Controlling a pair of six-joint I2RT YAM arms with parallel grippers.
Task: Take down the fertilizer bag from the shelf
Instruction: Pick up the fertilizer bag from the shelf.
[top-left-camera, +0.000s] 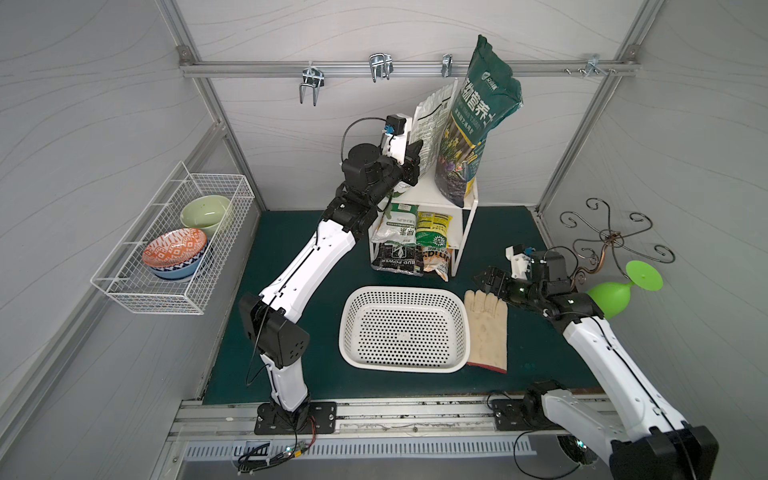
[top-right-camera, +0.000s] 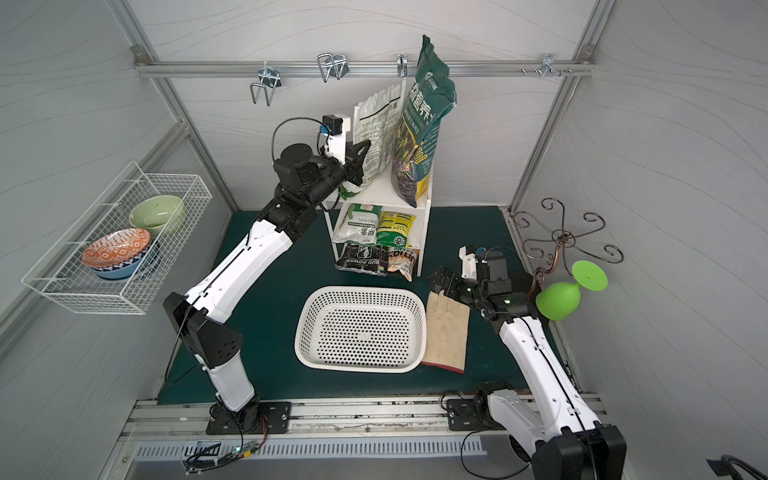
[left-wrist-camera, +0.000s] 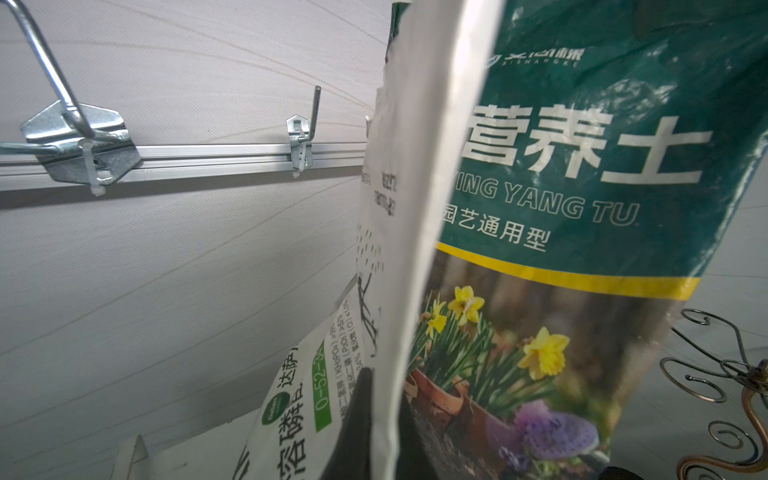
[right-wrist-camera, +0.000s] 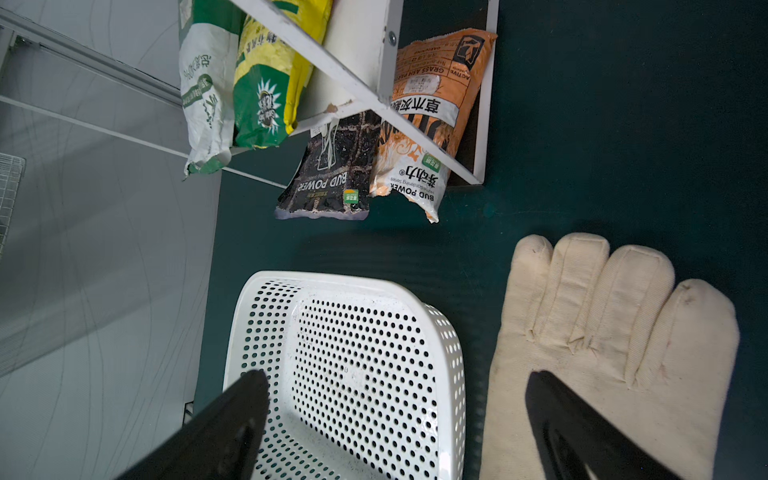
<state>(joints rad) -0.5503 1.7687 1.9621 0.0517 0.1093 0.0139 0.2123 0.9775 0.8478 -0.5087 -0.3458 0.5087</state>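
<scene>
On the top board of the small white tiered shelf (top-left-camera: 457, 198) stand two tall bags: a white printed fertilizer bag (top-left-camera: 432, 124) and, just beside it, a dark green soil bag with yellow daffodils (top-left-camera: 478, 124), whose foot overhangs the board's front edge. The left gripper (top-left-camera: 417, 154) is raised to that level, its black jaws pinched together on the near edge of the white fertilizer bag — in the left wrist view the white edge (left-wrist-camera: 409, 249) runs up between the two dark fingers (left-wrist-camera: 357, 424), with the green bag (left-wrist-camera: 582, 208) close behind it. The lower part of the held bag is white and green.

The lower tiers hold more packets: a white-green one (top-left-camera: 392, 226), a yellow-green one (top-left-camera: 432, 228), a black one (top-left-camera: 397, 259) and an orange one (top-left-camera: 436, 259), the last two sticking out onto the dark green mat (top-left-camera: 291, 332).

The right gripper (top-left-camera: 488, 281) hangs low with its jaws spread wide and nothing between them, above the fingertips of a cream canvas work glove (top-left-camera: 486, 328), which lies touching the white perforated plastic basket (top-left-camera: 403, 361).
</scene>
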